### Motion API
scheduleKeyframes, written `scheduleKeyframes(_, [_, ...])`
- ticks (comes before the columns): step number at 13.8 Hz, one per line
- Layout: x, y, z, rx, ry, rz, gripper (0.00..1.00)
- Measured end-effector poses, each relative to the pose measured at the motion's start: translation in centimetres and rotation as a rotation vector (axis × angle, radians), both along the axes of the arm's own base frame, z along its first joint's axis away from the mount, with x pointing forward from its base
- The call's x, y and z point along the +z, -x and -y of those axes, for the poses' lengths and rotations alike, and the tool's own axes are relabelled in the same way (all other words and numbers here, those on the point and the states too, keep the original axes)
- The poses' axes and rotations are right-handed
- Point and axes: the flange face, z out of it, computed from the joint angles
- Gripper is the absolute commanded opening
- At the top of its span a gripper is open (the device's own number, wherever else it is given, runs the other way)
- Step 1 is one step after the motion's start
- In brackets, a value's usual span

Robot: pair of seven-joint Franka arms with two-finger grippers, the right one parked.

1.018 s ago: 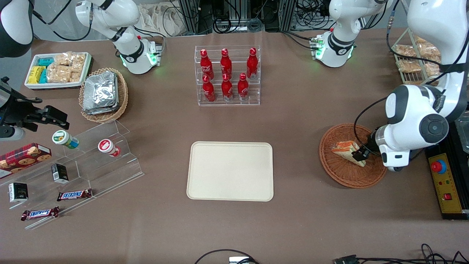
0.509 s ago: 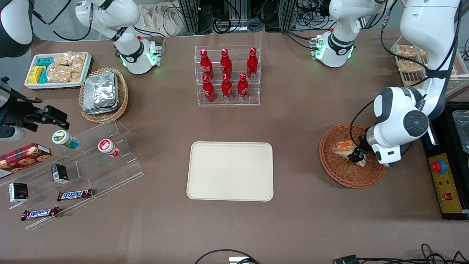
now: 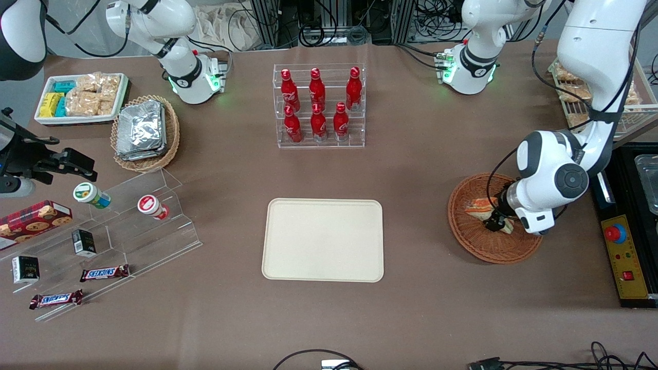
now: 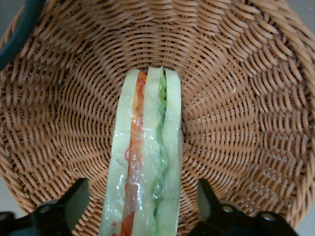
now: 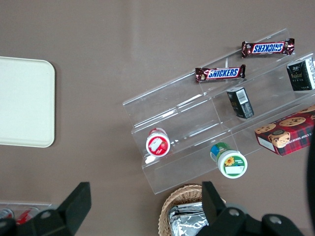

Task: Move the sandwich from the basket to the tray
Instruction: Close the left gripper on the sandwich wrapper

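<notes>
— Brown desk (image 3: 437,169): where's the sandwich (image 4: 143,162)?
— In the basket (image 4: 236,98), standing on edge.
— The claw (image 4: 142,209)?
— Open, fingers (image 4: 74,201) either side, seemingly not touching; tray (image 3: 323,240) bare

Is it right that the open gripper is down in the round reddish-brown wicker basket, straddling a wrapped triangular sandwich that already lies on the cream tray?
Not quite. The wrapped triangular sandwich lies in the round reddish-brown wicker basket, not on the cream rectangular tray, as the left wrist view shows. The rest holds: the open gripper straddles it, one finger each side.
</notes>
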Motion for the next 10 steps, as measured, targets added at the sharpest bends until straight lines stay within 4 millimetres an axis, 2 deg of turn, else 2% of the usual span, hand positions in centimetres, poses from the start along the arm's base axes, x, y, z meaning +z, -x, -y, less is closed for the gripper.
scheduleKeyframes(1, [-0.1, 0.0, 0.0, 0.0, -0.001, -0.001, 0.0])
scheduleKeyframes(4, [0.4, -0.5, 0.2, -0.012, -0.008, 0.01, 0.0])
scheduleKeyframes(7, [1.4, -0.8, 0.1, -0.095, -0.09, -0.042, 0.0])
scheduleKeyframes(8, [2.6, -1.4, 0.1, -0.113, -0.111, -0.064, 0.0])
scheduleKeyframes(10, [6.1, -3.1, 0.8, -0.162, -0.128, -0.112, 0.0])
